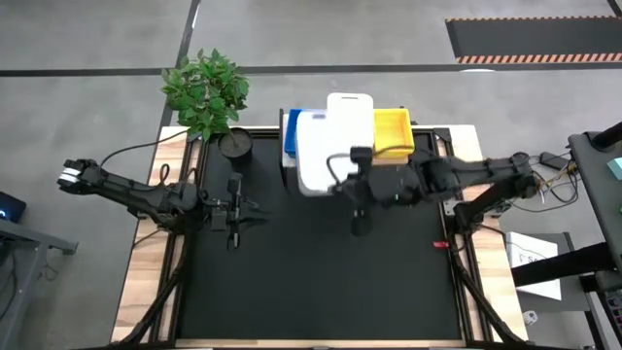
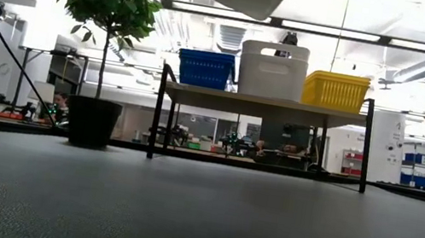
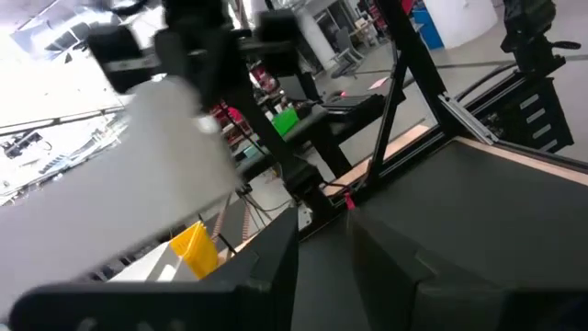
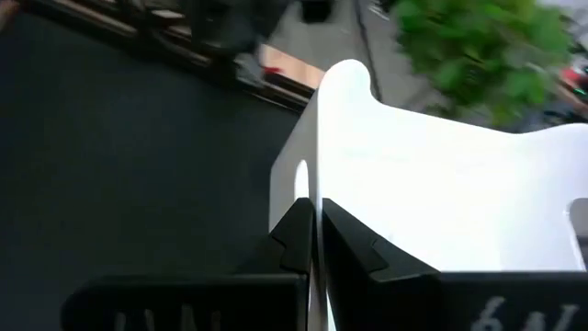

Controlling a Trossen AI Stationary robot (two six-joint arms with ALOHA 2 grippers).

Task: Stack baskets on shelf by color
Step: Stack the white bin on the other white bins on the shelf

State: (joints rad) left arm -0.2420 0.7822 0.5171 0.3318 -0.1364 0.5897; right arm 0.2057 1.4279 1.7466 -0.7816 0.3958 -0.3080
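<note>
White basket (image 1: pixel 316 151) clamped by right gripper (image 4: pixel 315 241) (empty), above shelf (image 2: pixel 262 106)

The smooth, matt white plastic basket (image 4: pixel 432 184) at centre right has solid walls. The perforated blue plastic basket (image 2: pixel 205 68) and yellow plastic basket (image 2: pixel 335 90) sit on the pale wood-grain shelf (image 2: pixel 262 106), mid-frame. The black table mat (image 2: pixel 196 216) looks finely textured, matt.

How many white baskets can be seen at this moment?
2. One white basket stands on the shelf between the blue and yellow stacks; the second white basket hangs above the shelf, clamped by the right gripper. More may be nested unseen.
</note>
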